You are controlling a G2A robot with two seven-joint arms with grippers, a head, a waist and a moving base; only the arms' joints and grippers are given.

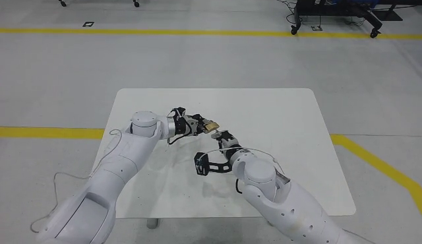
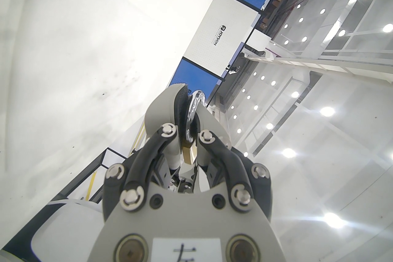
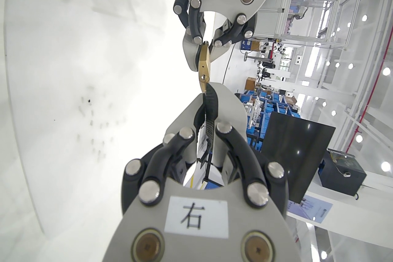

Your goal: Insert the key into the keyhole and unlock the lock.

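your left gripper (image 2: 188, 112) is clamped on the lock (image 3: 203, 65), your right gripper (image 3: 208, 97) pinches the key (image 3: 206, 80) at the keyhole (image 3: 203, 77), so turning it looks left to do.

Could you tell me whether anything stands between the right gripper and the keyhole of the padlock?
Nothing visible does. The right gripper is closed right at the keyhole of the brass padlock, which the left gripper grips above the table; what looks like the tip of the key meets the keyhole.
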